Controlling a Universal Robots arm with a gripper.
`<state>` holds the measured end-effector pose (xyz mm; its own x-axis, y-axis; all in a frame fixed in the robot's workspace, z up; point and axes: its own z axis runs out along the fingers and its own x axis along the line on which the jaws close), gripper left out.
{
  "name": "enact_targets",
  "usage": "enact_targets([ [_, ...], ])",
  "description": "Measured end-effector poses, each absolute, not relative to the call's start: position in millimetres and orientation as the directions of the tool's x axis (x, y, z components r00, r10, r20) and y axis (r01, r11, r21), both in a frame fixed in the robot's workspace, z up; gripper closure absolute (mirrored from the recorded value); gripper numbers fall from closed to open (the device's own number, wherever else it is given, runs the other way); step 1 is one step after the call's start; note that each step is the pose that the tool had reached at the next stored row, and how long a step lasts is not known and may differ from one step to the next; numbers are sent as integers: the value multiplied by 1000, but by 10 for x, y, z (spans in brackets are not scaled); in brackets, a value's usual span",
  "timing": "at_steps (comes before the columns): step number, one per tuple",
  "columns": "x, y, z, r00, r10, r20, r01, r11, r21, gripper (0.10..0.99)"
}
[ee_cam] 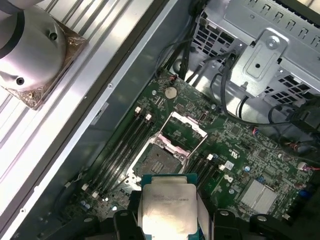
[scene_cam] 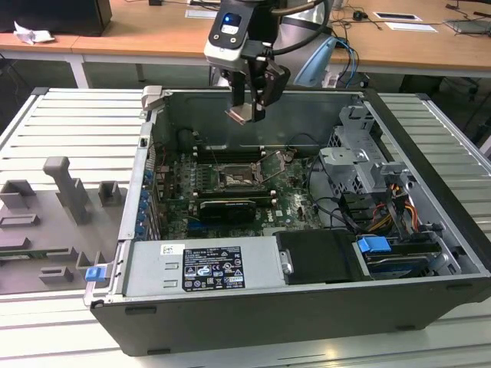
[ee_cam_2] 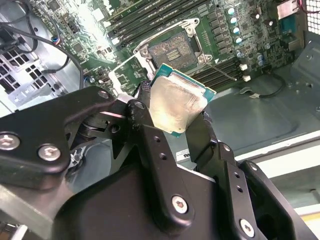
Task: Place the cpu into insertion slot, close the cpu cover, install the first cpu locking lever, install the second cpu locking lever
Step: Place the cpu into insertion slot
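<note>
Right now my tool (scene_cam: 249,113) is clamped on the cpu (scene_cam: 239,116), upper centre of the exterior view; the insertion slot (scene_cam: 234,180) lies directly below it at mid-frame, well apart, its cpu cover (scene_cam: 267,170) raised.

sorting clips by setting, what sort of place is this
Probably a robotics lab or workshop: an open computer case sits on a ribbed metal table, wooden desks stand behind it, and the arm's pincer holds the cpu above the motherboard.
</note>
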<state>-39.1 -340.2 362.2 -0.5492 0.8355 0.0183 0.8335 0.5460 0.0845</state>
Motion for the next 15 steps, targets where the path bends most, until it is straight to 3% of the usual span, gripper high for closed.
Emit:
enact_targets([
  [15,-391,-3402,3604,-444,896,18,893,442,84,557],
])
